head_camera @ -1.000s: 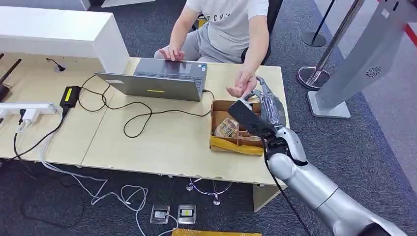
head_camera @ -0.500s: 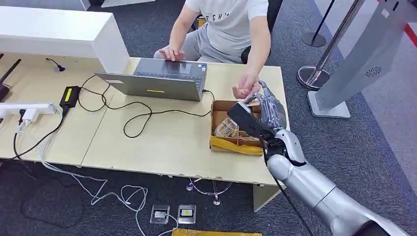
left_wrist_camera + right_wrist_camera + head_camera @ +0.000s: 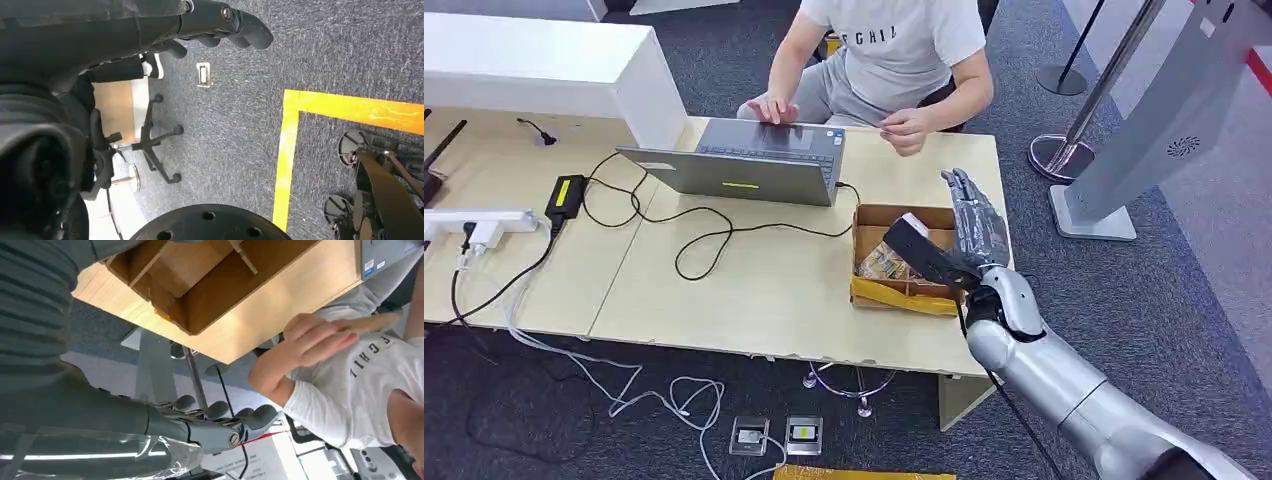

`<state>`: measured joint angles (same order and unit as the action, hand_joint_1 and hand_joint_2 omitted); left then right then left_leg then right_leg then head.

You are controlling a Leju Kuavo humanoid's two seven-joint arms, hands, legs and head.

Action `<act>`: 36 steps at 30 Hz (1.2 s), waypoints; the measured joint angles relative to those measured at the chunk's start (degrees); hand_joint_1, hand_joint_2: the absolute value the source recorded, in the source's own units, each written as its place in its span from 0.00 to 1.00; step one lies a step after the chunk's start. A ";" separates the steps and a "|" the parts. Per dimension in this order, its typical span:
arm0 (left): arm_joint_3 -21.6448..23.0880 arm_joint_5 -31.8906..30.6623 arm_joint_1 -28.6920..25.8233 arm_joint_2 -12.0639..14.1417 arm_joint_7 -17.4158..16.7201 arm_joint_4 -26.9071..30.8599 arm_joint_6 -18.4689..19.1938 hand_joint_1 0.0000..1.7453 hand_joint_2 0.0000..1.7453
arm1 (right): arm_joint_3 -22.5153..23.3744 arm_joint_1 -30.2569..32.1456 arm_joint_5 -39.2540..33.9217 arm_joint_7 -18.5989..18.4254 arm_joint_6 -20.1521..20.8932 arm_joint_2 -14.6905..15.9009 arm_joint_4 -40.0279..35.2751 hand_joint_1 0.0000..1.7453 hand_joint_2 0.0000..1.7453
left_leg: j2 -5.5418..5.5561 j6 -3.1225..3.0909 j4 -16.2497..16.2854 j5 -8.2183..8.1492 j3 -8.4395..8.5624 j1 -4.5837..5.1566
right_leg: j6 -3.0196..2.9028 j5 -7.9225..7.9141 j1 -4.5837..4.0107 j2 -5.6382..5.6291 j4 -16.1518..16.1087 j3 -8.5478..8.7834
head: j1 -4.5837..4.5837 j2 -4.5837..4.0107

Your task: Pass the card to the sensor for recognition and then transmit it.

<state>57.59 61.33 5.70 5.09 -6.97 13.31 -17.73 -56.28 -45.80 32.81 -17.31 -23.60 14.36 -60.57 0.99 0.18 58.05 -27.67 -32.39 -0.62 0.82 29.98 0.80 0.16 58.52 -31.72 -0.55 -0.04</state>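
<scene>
Desk (image 3: 754,290): 1 laptop (image 3: 749,165), 1 box (image 3: 904,262); right hand (image 3: 972,215) empty, fingers apart.

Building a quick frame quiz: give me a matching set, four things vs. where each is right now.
Things:
1. right hand
2. laptop
3. cardboard box
4. black power adapter

Places:
A. far side of the table, in front of the seated person
B. left part of the table, cable attached
C. raised over the table's right end, fingers extended, nothing in it
D. near the table's right front edge

Pairs: 1-C, 2-A, 3-D, 4-B
</scene>
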 joint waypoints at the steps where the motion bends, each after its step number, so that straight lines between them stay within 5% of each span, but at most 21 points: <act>1: 0.02 0.13 0.00 0.00 0.00 0.00 0.00 0.00 0.00 | 0.00 -0.01 1.00 -0.74 0.17 0.02 -0.09 0.00 1.00 | 0.00 0.00 0.00 0.00 0.00 0.00 | 0.00 0.00 0.00 0.00 0.00 0.00 | 0.00 0.00; 8: 0.52 1.20 -0.02 0.02 -0.52 0.00 0.00 0.00 0.00 | -0.24 0.06 4.41 -5.49 4.73 1.62 -5.25 0.00 1.00 | -0.02 0.00 0.00 0.00 0.02 0.00 | 0.00 0.00 0.00 -0.02 0.00 -0.02 | 0.00 0.00; 19: 1.27 3.28 -0.03 0.00 -0.94 0.00 -0.24 0.00 0.00 | -1.09 3.09 8.89 -15.91 15.73 8.20 -19.26 0.00 1.00 | -0.03 0.00 0.01 -0.01 0.03 0.00 | 0.00 0.00 0.01 -0.06 -0.02 -0.03 | 0.02 0.02; 36: 1.92 3.56 0.00 0.00 -0.94 0.00 -0.04 0.00 0.00 | -1.42 10.92 9.13 -15.19 16.15 9.97 -26.01 0.00 1.00 | -0.06 0.00 0.00 -0.01 0.02 0.00 | 0.00 0.00 0.00 -0.11 -0.01 -0.02 | 0.00 0.00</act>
<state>59.52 64.89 5.70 5.09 -7.91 13.31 -17.77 -57.70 -34.88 41.94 -32.50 -7.45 24.33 -86.58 0.93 0.19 58.06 -27.68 -32.36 -0.63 0.82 29.98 0.81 0.05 58.50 -31.74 -0.55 -0.04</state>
